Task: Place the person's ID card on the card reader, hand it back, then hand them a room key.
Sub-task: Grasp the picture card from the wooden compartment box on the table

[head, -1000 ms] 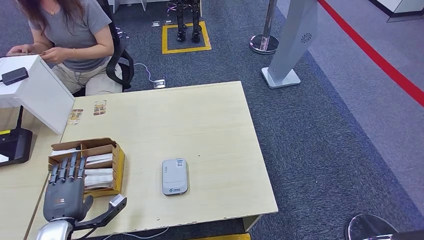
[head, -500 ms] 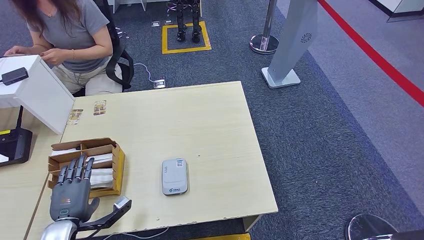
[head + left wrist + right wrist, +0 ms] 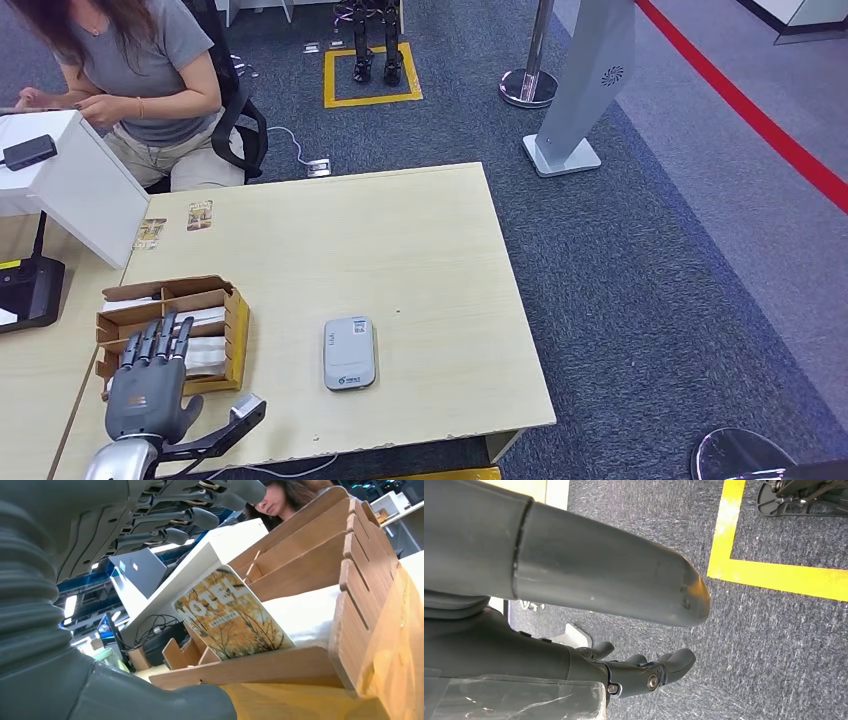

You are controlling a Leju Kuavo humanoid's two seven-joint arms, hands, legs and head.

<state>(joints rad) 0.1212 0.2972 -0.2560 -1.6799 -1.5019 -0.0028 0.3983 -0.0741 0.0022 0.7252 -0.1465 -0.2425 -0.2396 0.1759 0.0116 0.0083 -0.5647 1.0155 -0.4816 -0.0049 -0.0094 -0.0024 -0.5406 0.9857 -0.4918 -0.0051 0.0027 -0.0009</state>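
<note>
Fingers [image 3: 160, 338] of my left hand [image 3: 146, 392] are spread and straight, holding nothing, their tips over the wooden box [image 3: 236, 330] of hotel key cards [image 3: 231, 614]. My right hand [image 3: 639, 672] hangs over the carpet with loosely curled, empty fingers. On the table [image 3: 420, 250] the grey card reader [image 3: 349, 353] lies beside the box, apart from it

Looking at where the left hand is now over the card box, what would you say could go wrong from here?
1. The left hand hovers with spread fingers over the cardboard box; the hotel key card leans loosely in a slot, so a grab could miss it or take several.
2. The box looks light; a push might slide or tip it.
3. The person is turned to another desk, so a handover may go unnoticed.
</note>
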